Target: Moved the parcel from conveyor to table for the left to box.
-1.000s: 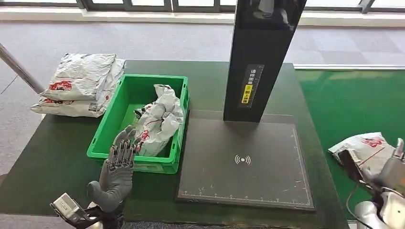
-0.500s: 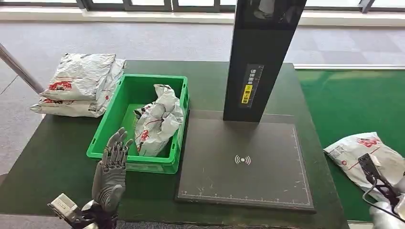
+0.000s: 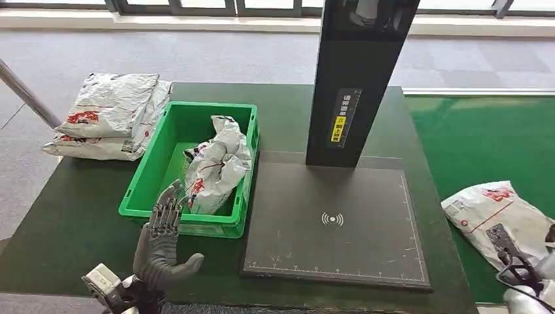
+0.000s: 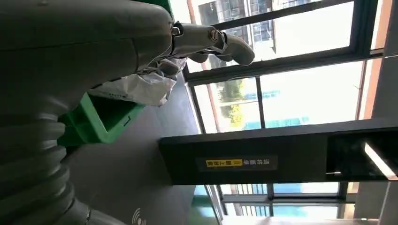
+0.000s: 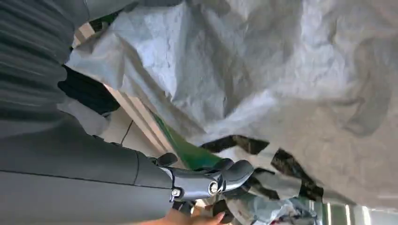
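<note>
A crumpled white-grey parcel [image 3: 494, 209] with red print lies on the green conveyor [image 3: 478, 140] at the right. My right hand [image 3: 533, 278] is at the parcel's near right corner, low in the head view. In the right wrist view the parcel [image 5: 281, 84] lies close against the palm and the fingers reach along beneath it; whether it is gripped is unclear. My left hand [image 3: 160, 245] stands upright and empty in front of the green bin [image 3: 141, 196], fingers apart and thumb out. The bin holds another parcel [image 3: 219, 160].
A stack of parcels [image 3: 111, 114] lies on the dark green table [image 3: 72, 209] left of the bin. A black scanner tower [image 3: 357, 78] rises behind a flat dark scanning pad [image 3: 334, 222] in the table's middle.
My right hand has dropped toward the near right corner, uncovering more of the parcel. My left hand has drawn back a little from the bin's front wall and spread its thumb.
</note>
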Action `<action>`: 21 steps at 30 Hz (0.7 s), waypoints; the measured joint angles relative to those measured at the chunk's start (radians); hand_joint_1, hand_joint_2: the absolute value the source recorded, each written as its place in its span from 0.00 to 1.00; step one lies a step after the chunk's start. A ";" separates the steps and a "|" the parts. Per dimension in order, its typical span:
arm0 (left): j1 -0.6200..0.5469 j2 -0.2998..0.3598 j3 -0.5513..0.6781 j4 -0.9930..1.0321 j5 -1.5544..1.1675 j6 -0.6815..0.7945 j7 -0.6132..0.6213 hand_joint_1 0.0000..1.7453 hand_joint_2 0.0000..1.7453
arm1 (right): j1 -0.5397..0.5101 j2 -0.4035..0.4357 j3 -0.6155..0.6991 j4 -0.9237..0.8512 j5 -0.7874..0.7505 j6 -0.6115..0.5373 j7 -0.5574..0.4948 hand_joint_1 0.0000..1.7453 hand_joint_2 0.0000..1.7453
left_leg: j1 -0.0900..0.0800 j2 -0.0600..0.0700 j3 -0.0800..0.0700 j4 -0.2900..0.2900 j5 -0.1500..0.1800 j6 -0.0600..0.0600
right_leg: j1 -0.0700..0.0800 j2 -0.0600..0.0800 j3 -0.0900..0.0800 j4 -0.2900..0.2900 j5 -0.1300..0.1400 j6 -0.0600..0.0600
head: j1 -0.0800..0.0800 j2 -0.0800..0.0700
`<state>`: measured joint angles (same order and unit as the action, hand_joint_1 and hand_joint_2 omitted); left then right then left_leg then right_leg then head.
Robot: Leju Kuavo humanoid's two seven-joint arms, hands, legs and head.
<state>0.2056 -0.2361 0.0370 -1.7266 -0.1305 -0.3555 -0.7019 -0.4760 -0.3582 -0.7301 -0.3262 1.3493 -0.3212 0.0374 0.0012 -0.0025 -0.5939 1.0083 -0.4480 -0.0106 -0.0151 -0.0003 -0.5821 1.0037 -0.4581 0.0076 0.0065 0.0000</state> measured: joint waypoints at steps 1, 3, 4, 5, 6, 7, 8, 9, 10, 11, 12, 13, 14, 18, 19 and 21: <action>-0.001 0.000 0.000 0.003 0.000 0.001 0.000 0.00 1.00 | 0.000 0.003 -0.001 0.003 0.002 0.006 0.000 1.00 1.00 | 0.000 0.000 0.000 0.000 0.000 0.000 | 0.000 0.000 0.000 0.000 0.000 0.000 | 0.000 0.000; -0.002 0.000 0.000 0.009 -0.001 0.001 0.000 0.00 1.00 | -0.003 0.008 -0.003 0.009 0.013 0.027 0.002 1.00 1.00 | 0.000 0.000 0.000 0.000 0.000 0.000 | 0.000 0.000 0.001 0.000 0.000 0.000 | 0.000 0.000; -0.003 0.000 0.000 0.011 -0.001 0.002 0.000 0.00 1.00 | -0.007 0.012 -0.003 0.012 0.023 0.045 0.007 1.00 1.00 | 0.000 0.000 0.000 0.000 0.000 0.000 | 0.000 0.000 0.000 0.000 0.000 0.000 | 0.000 0.000; -0.003 0.000 0.000 0.015 -0.003 0.002 0.000 0.00 1.00 | -0.014 0.021 -0.003 0.016 0.033 0.063 0.012 1.00 1.00 | 0.000 0.000 0.000 0.000 0.000 0.000 | 0.000 0.000 0.000 0.000 0.000 0.000 | 0.000 0.000; -0.005 0.000 0.000 0.019 -0.006 0.001 0.000 0.00 1.00 | -0.021 0.029 -0.003 0.019 0.038 0.076 0.015 1.00 1.00 | 0.000 0.001 0.000 0.000 0.000 0.000 | 0.000 0.001 0.000 0.000 0.000 0.000 | 0.000 0.000; -0.007 0.000 0.000 0.022 -0.008 0.001 0.002 0.00 1.00 | -0.026 0.034 -0.003 0.022 0.044 0.089 0.018 1.00 1.00 | 0.000 0.001 0.001 0.000 0.000 0.000 | 0.000 0.001 0.000 0.000 0.000 0.000 | 0.000 0.000; -0.009 0.000 0.000 0.024 -0.008 0.001 0.005 0.00 1.00 | -0.033 0.041 -0.003 0.024 0.048 0.106 0.025 1.00 1.00 | 0.000 0.001 0.001 0.000 0.000 0.000 | 0.000 0.001 0.000 0.000 0.000 0.000 | 0.000 0.000; -0.010 0.000 0.000 0.025 -0.008 0.001 0.008 0.00 1.00 | -0.039 0.047 -0.003 0.025 0.054 0.122 0.030 1.00 1.00 | 0.000 0.001 0.001 0.000 0.000 0.000 | 0.000 0.002 0.001 0.000 0.000 0.000 | 0.000 0.000; -0.011 -0.001 0.000 0.027 -0.008 0.001 0.009 0.00 1.00 | -0.046 0.050 -0.003 0.026 0.056 0.134 0.033 1.00 1.00 | 0.001 0.001 0.001 0.000 0.000 0.000 | 0.001 0.002 0.001 0.000 0.000 0.000 | 0.000 0.000; -0.011 -0.001 0.000 0.028 -0.008 0.001 0.010 0.00 1.00 | -0.051 0.055 -0.003 0.026 0.058 0.140 0.035 1.00 1.00 | 0.001 0.001 0.002 0.000 0.000 0.000 | 0.001 0.002 0.001 0.000 0.000 0.000 | 0.000 0.000; -0.011 -0.002 0.000 0.029 -0.008 0.001 0.010 0.00 1.00 | -0.055 0.056 -0.003 0.026 0.060 0.142 0.036 1.00 1.00 | 0.001 0.001 0.002 0.000 0.000 0.000 | 0.001 0.002 0.002 0.000 0.000 0.000 | 0.000 0.000; -0.012 -0.002 0.000 0.031 -0.008 0.001 0.011 0.00 1.00 | -0.058 0.060 -0.003 0.027 0.061 0.148 0.038 1.00 1.00 | 0.001 0.001 0.002 0.000 0.000 0.000 | 0.001 0.002 0.002 0.000 0.000 0.000 | 0.000 0.000; -0.012 -0.002 0.000 0.032 -0.008 0.001 0.011 0.00 1.00 | -0.061 0.063 -0.003 0.027 0.063 0.157 0.042 1.00 1.00 | 0.001 0.001 0.002 0.000 0.000 0.000 | 0.001 0.002 0.002 0.000 0.000 0.000 | 0.000 0.000; -0.016 -0.005 0.002 0.033 -0.009 -0.003 0.018 0.00 1.00 | -0.080 0.073 -0.003 0.029 0.111 0.239 0.084 1.00 1.00 | 0.001 0.001 0.004 0.000 0.000 0.000 | 0.002 0.002 0.004 0.000 0.000 0.000 | 0.000 0.000; -0.017 -0.006 0.005 0.032 -0.009 -0.003 0.020 0.00 1.00 | -0.086 0.077 -0.003 0.029 0.124 0.246 0.092 1.00 1.00 | 0.001 0.001 0.004 0.000 0.000 0.000 | 0.002 0.002 0.004 0.000 0.000 0.000 | 0.000 0.000; -0.016 -0.010 0.008 0.032 -0.009 -0.003 0.024 0.00 1.00 | -0.088 0.085 -0.003 0.029 0.136 0.222 0.087 1.00 1.00 | 0.001 0.001 0.005 0.000 0.000 0.000 | 0.002 0.002 0.005 0.000 0.000 0.000 | 0.000 0.000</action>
<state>0.1898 -0.2457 0.0454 -1.6941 -0.1396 -0.3589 -0.6783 -0.5637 -0.2731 -0.7332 -0.2975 1.4855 -0.0994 0.1244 0.0026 -0.0017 -0.5894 1.0083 -0.4481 -0.0107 -0.0133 0.0015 -0.5771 1.0035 -0.4580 0.0076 0.0065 0.0000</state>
